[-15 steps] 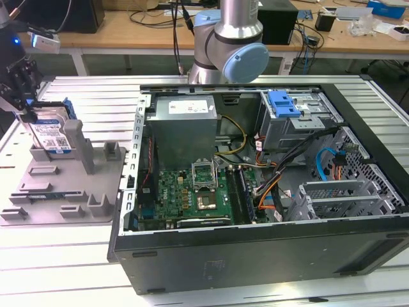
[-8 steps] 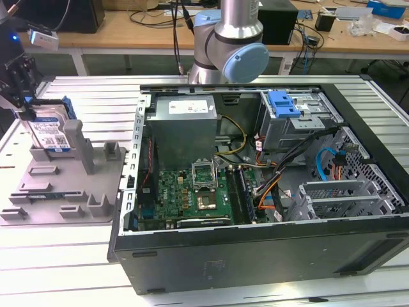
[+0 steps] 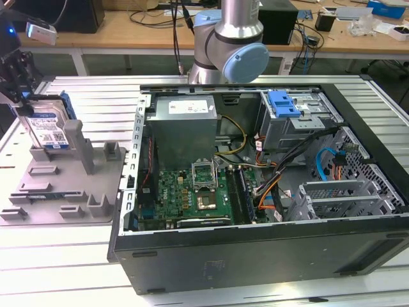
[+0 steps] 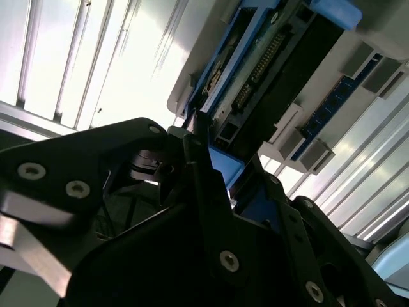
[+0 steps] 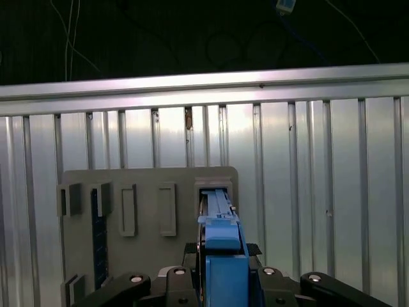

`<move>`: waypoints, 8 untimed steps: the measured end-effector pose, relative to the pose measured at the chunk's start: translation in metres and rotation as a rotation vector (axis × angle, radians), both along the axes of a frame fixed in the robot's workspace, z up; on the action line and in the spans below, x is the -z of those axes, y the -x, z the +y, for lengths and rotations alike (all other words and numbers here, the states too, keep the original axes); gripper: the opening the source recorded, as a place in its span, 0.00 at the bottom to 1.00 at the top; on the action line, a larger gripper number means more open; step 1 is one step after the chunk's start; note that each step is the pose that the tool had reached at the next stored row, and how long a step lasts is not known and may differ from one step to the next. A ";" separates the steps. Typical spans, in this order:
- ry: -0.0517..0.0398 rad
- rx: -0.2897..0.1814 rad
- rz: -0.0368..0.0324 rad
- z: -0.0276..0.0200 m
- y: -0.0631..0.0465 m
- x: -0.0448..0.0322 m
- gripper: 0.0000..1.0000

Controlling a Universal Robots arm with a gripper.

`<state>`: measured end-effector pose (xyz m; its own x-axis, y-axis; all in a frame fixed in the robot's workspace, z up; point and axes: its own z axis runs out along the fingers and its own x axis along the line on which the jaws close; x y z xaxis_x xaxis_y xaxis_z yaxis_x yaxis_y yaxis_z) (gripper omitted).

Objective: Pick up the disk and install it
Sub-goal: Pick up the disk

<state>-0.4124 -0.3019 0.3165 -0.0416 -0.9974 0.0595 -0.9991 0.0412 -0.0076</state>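
One drive, one arm. In the exterior view, the gripper [image 3: 24,102] is hanging at nine o'clock from the open computer case [image 3: 255,256]. It is clamping the disk [image 3: 50,128], which is standing on edge in the grey holder [image 3: 64,192], probably so its sides are reachable. The drive cage [image 3: 300,121] is waiting at three o'clock, well apart. In the second wrist view, the fingers [image 4: 203,169] are closing tight on the disk's blue rails. In the first wrist view, the rail is sitting centred between them, seemingly for a straight lift from its slot.

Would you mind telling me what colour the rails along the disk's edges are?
Blue; they show best in the first wrist view, on the disk.
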 end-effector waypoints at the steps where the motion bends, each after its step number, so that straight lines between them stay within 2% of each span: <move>1: 0.0000 0.000 0.0001 0.0000 0.000 -0.0014 0.37; 3: 0.0001 0.000 0.0001 0.0000 0.000 -0.0042 0.37; 4: 0.0000 0.000 0.0000 0.0000 0.000 -0.0178 0.37; 6: 0.0001 0.000 0.0000 0.0000 -0.001 -0.0520 0.37; 8: 0.0000 0.000 0.0001 0.0000 -0.001 -0.0588 0.37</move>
<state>-0.4118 -0.3019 0.3753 -0.0416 -0.9974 0.0595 -0.9991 0.0412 -0.0075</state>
